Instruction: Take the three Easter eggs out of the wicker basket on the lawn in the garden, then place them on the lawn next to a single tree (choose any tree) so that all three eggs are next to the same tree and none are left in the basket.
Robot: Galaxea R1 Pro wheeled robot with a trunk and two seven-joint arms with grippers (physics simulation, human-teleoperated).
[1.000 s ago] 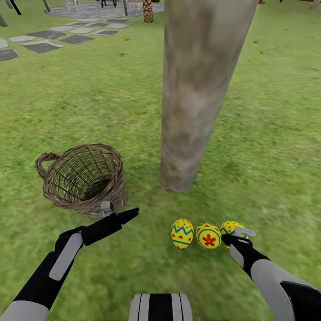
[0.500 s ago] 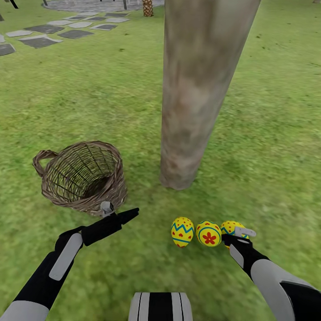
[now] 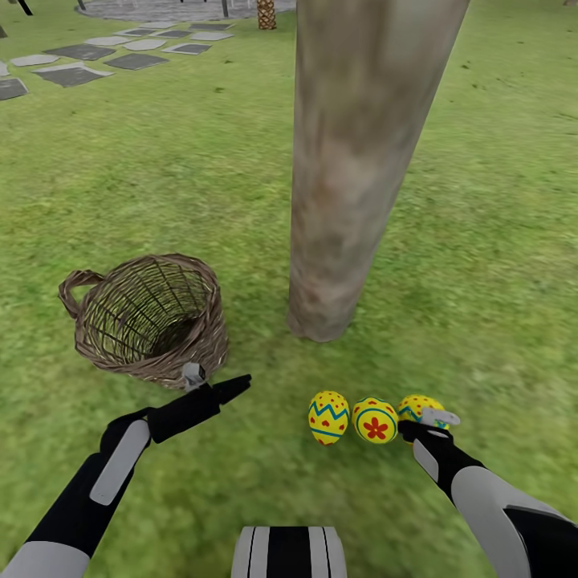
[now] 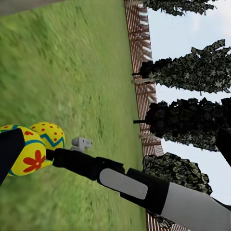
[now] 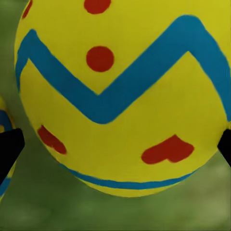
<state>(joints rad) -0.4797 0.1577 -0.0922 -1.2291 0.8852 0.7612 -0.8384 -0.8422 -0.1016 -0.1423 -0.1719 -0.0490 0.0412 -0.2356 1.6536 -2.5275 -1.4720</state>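
Observation:
Three yellow Easter eggs lie in a row on the lawn (image 3: 201, 185) just in front of the thick pale tree (image 3: 353, 160): a zigzag egg (image 3: 328, 417), a flower egg (image 3: 375, 420) and a third egg (image 3: 414, 406). My right gripper (image 3: 425, 423) is open around the third egg, which fills the right wrist view (image 5: 120, 96) with a black fingertip (image 5: 9, 149) at each side. The wicker basket (image 3: 148, 321) stands empty at the left. My left gripper (image 3: 215, 382) hangs open just in front of the basket, holding nothing. The left wrist view shows the flower egg (image 4: 29, 156) and my right arm (image 4: 134, 183).
Grey stepping stones (image 3: 72, 74) and a paved circle lie far back at the left. A wooden fence (image 4: 144, 72) and dark cypress-like trees (image 4: 187, 72) bound the yard to the right. Open grass surrounds the tree and the basket.
The head camera tipped slightly down a second ago, shifting the whole picture. The eggs, the basket and both arms have kept their places.

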